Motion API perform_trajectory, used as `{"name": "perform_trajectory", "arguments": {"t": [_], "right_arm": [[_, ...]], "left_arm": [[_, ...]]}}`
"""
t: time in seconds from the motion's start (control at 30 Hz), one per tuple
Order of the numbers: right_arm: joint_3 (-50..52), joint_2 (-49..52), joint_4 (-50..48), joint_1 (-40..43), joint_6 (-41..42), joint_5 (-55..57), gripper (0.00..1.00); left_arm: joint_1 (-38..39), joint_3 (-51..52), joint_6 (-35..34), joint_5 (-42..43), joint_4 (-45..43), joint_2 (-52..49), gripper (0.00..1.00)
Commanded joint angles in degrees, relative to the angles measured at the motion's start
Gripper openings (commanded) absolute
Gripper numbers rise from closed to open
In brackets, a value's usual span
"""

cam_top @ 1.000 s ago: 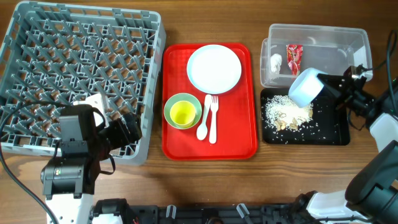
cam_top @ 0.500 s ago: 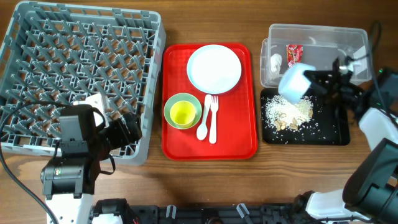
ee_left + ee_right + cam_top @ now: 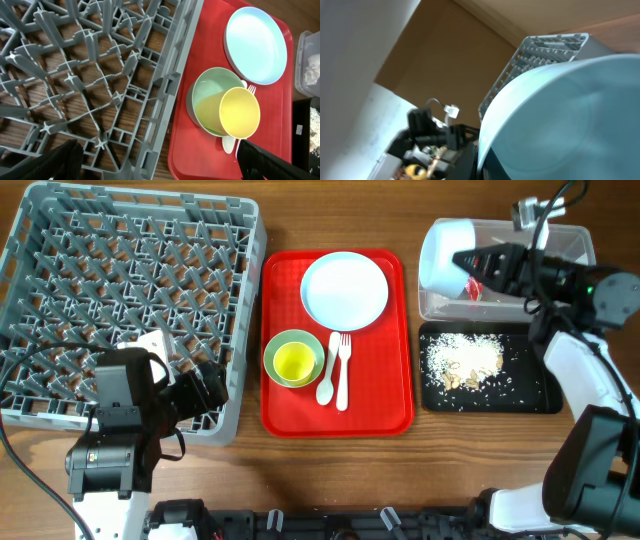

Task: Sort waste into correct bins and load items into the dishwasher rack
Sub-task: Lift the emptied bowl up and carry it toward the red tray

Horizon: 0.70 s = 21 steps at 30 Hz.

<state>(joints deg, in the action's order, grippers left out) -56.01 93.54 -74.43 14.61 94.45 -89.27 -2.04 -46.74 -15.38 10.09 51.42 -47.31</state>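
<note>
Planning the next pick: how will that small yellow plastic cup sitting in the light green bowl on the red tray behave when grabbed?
The small yellow plastic cup looks thin-walled and empty, so probably light and squeezable. It sits loose in the light green bowl, so a sideways nudge could tip it or drag the bowl along.

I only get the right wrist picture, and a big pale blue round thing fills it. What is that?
Observer: A white bowl, held by the right gripper and tipped on its side.
Visitor: Where is it hanging?
Observer: Over the clear tub, at the end nearest the red tray.
Visitor: And the other arm?
Observer: The left gripper is open above the rack, near its edge, holding nothing.
</note>
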Motion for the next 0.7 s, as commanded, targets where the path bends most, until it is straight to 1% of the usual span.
{"name": "perform_trajectory", "arguments": {"t": [0.0,0.07,0.23,0.37,0.57,0.67], "right_arm": [[-5.7,0.0,0.2,-0.2,9.7,-1.1,0.05],[-8.0,0.0,0.4,-0.2,11.0,-1.2,0.05],[-14.2,0.0,4.9,-0.2,10.5,-1.2,0.05],[-17.4,0.0,5.6,-0.2,10.8,-1.2,0.05],[-21.5,0.0,9.9,-0.1,10.3,-2.5,0.05],[-24.1,0.0,14.2,0.0,8.4,-2.7,0.05]], "left_arm": [[0.0,-0.7,-0.1,-0.5,-0.1,0.4,1.0],[0.0,-0.7,-0.1,-0.5,-0.1,0.4,1.0],[0.0,-0.7,-0.1,-0.5,-0.1,0.4,1.0],[0.0,-0.7,-0.1,-0.5,-0.1,0.4,1.0],[0.0,-0.7,-0.1,-0.5,-0.1,0.4,1.0],[0.0,-0.7,-0.1,-0.5,-0.1,0.4,1.0]]}}
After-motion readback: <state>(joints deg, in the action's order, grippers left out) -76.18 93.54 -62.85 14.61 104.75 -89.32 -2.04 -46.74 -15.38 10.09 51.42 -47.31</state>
